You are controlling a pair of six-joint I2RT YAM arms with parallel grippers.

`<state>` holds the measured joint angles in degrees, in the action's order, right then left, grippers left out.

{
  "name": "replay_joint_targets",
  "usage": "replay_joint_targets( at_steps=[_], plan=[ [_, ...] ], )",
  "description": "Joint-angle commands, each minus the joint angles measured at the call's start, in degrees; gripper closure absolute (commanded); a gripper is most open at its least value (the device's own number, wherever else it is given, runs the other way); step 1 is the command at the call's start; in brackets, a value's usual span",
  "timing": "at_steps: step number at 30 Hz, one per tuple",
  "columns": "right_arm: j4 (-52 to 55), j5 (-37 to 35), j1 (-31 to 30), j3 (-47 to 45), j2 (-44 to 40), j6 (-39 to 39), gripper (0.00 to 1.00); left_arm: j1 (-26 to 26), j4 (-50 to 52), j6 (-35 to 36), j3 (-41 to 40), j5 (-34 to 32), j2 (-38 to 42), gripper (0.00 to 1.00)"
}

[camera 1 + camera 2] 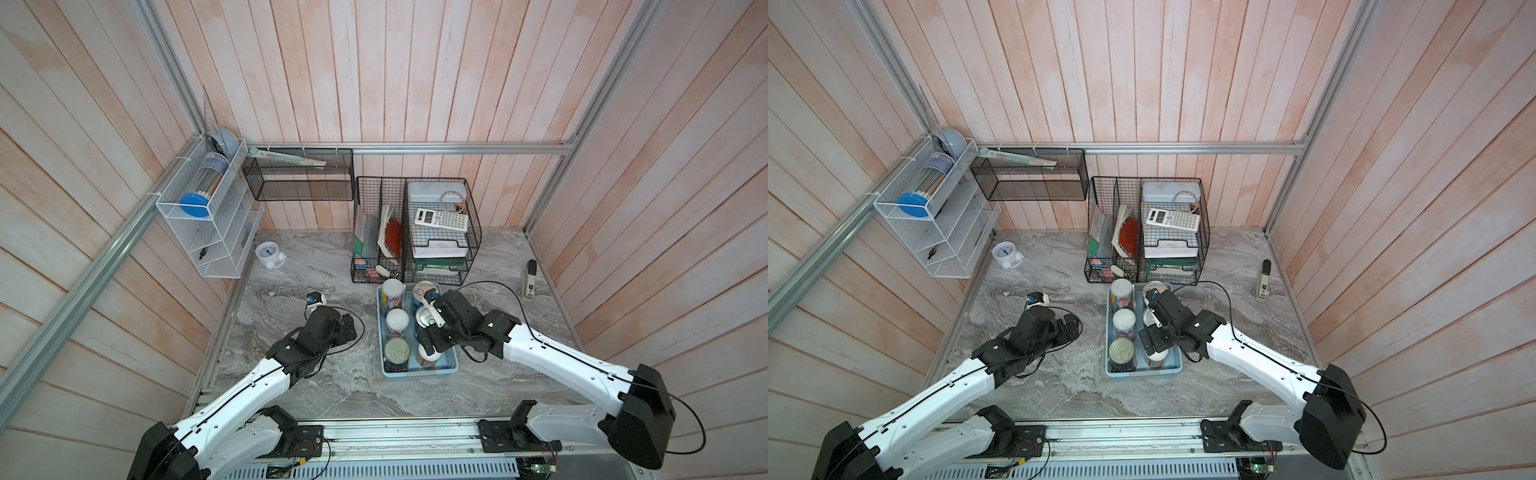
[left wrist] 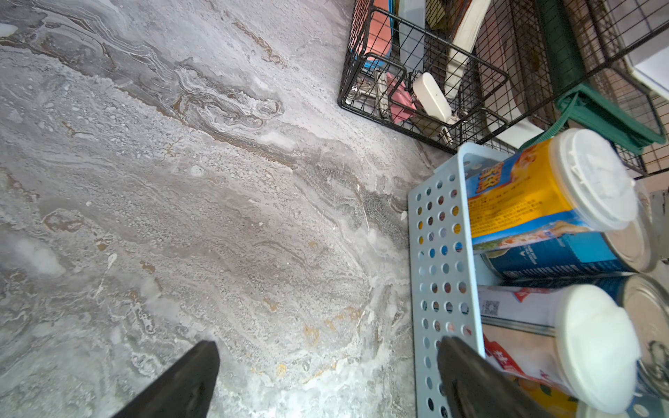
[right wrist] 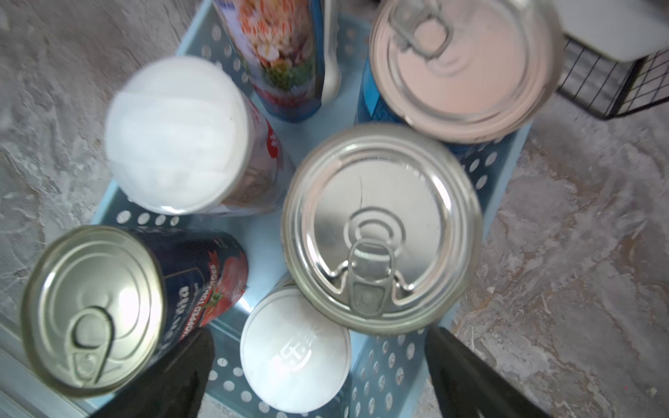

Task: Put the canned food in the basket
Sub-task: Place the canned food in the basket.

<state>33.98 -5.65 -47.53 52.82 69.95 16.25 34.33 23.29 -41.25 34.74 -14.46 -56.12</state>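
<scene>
Grey marbled desk (image 1: 316, 390) between pink plank walls (image 1: 415, 70).
Cylindrical metal cans (image 3: 380, 228) are standing in the pale blue perforated plastic basket (image 1: 419, 372); left jaws and right jaws are gaping empty.

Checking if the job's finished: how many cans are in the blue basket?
6, all in the basket, two columns. White-lidded: far-left can, middle-left can, near-right can. Silver-topped: near-left can, far-right can, middle-right can. None seen elsewhere.

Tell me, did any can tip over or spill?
No, nothing stands out. All six cans stand upright inside the basket, and nothing looks spilled.
</scene>
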Motion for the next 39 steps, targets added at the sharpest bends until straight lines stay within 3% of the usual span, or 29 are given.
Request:
replay_joint_targets(
  at_steps=[1, 8, 13, 23, 28, 36, 39],
  plan=[
    [-2.9, 0.7, 0.2, -1.2, -2.9, -0.1, 0.02, 0.3, -0.9, 0.0, -0.2, -0.9, 0.5, 0.0],
    [-3.1, 2.6, -0.3, -3.2, -1.6, 1.6, 0.02, 0.3, -1.1, 0.2, -0.5, -0.7, 0.4, 0.0],
    [-1.1, -4.3, -4.0, -2.4, 0.9, 3.3, 0.02, 0.3, -1.2, 0.1, -0.5, -0.7, 0.3, 0.0],
    [4.7, -6.0, -7.4, -2.1, 6.9, 6.2, 0.02, 0.2, -1.7, 0.2, -1.3, -0.5, 0.5, 0.0],
    [7.3, -10.0, -9.6, 0.3, 10.0, 7.4, 0.02, 0.2, -1.6, 0.6, -0.9, -0.4, 0.0, 0.0],
    [7.3, -12.9, -9.6, 3.2, 1.2, 7.8, 0.02, 0.0, -1.6, 0.8, -0.8, -0.8, -0.1, 0.0],
    [5.4, -20.9, -9.3, 1.8, -4.2, 9.4, 0.02, -1.5, -1.8, 0.9, -0.4, -1.0, -0.2, 0.0]
  ],
)
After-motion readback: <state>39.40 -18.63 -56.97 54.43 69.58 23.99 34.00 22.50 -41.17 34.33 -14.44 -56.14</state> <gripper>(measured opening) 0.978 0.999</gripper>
